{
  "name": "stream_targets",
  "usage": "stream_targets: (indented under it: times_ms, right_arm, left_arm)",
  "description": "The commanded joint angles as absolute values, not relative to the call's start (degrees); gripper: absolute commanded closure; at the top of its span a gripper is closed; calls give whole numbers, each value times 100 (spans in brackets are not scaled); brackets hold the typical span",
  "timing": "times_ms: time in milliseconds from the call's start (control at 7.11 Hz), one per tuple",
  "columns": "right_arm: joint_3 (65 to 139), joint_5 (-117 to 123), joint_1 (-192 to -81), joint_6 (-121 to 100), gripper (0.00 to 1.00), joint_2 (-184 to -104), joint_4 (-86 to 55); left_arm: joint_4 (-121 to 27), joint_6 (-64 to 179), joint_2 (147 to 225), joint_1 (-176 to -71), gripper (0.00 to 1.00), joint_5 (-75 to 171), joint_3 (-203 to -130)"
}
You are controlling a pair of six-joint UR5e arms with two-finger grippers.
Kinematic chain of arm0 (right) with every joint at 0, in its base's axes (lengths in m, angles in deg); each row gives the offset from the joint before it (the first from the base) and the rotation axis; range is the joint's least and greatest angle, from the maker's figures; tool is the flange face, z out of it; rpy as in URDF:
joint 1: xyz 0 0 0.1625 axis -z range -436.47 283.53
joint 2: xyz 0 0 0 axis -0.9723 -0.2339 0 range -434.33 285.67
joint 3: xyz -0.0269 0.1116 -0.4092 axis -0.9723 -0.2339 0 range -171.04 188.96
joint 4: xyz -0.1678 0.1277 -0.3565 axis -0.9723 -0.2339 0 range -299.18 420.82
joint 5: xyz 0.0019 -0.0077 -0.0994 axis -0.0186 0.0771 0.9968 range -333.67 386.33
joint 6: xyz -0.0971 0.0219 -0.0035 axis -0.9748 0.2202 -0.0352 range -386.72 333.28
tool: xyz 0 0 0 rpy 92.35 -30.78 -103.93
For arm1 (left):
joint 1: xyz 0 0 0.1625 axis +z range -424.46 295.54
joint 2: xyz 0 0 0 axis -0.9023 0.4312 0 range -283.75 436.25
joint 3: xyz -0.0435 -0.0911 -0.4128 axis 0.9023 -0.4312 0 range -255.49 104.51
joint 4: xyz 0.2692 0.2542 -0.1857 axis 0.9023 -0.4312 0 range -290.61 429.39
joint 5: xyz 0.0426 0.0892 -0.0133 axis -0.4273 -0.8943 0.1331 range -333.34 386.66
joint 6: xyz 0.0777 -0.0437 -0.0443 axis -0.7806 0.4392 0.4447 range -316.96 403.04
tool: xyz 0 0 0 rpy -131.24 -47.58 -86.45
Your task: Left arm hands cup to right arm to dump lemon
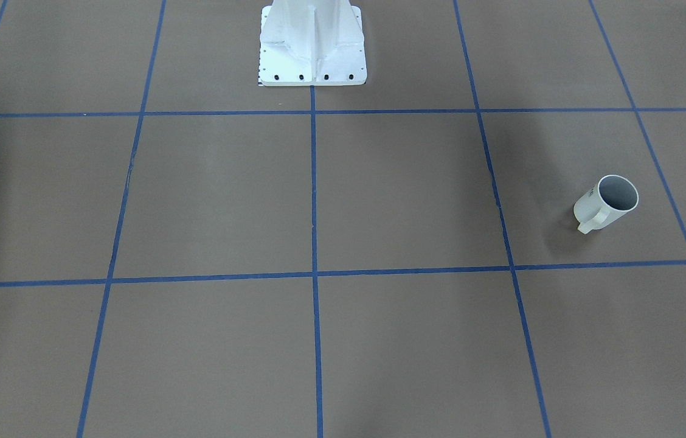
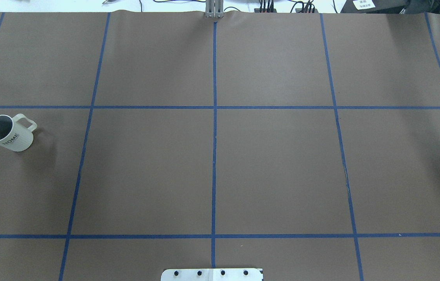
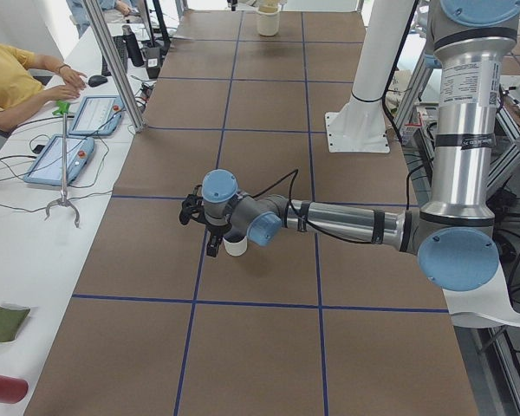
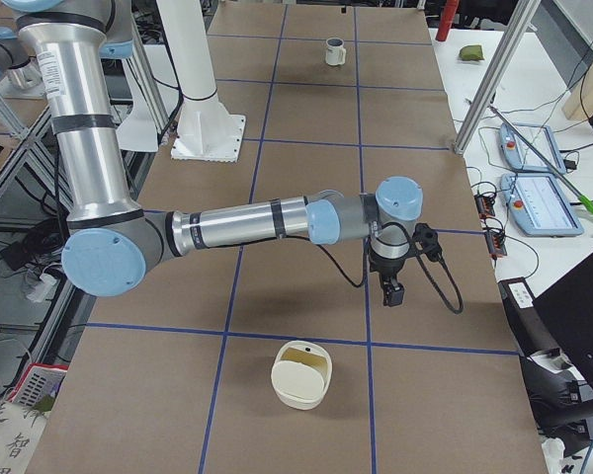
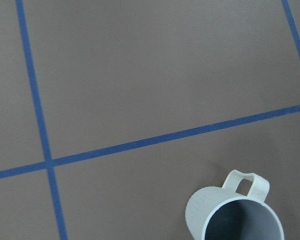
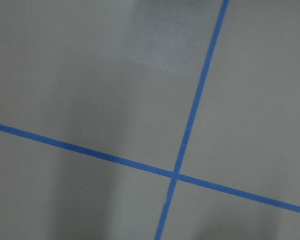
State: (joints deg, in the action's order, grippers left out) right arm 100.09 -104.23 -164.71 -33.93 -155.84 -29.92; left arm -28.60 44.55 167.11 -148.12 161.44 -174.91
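The cup [image 2: 7,132] is a white smooth mug lettered "HOME" that stands upright on the brown table near its left end. It also shows in the front view [image 1: 606,204], the left wrist view [image 5: 235,215] and far off in the right side view [image 4: 334,51]. Its grey inside looks empty and no lemon shows in any view. The left arm's gripper [image 3: 213,245] hangs just beside and above the cup [image 3: 237,248]; I cannot tell whether it is open. The right arm's gripper [image 4: 389,288] hangs over bare table far from the cup; I cannot tell its state either.
A cream container [image 4: 301,375] stands on the table at the right arm's end and shows far off in the left side view [image 3: 267,19]. The white post base [image 1: 312,55] stands at the robot's edge. Blue tape lines grid the table. An operator [image 3: 9,78] sits at a side desk.
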Motion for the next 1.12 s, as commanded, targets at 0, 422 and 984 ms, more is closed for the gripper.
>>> stream_targets:
  times_ms: [0, 422, 984]
  right_arm:
    - [10002, -10437, -16779, -3674, 0, -15625, -3485]
    - [10045, -9912, -16788, -3622, 0, -15748, -3709]
    - [10116, -10024, -16718, -3630, 0, -15879, -3701]
  left_arm:
    - [-1932, 3469, 16731, -15479, 0, 16131, -17577]
    - [-1623, 3434, 16485, -15718, 0, 15217, -17480]
    - [-1639, 3460, 16292, -15754, 0, 15611, -17867]
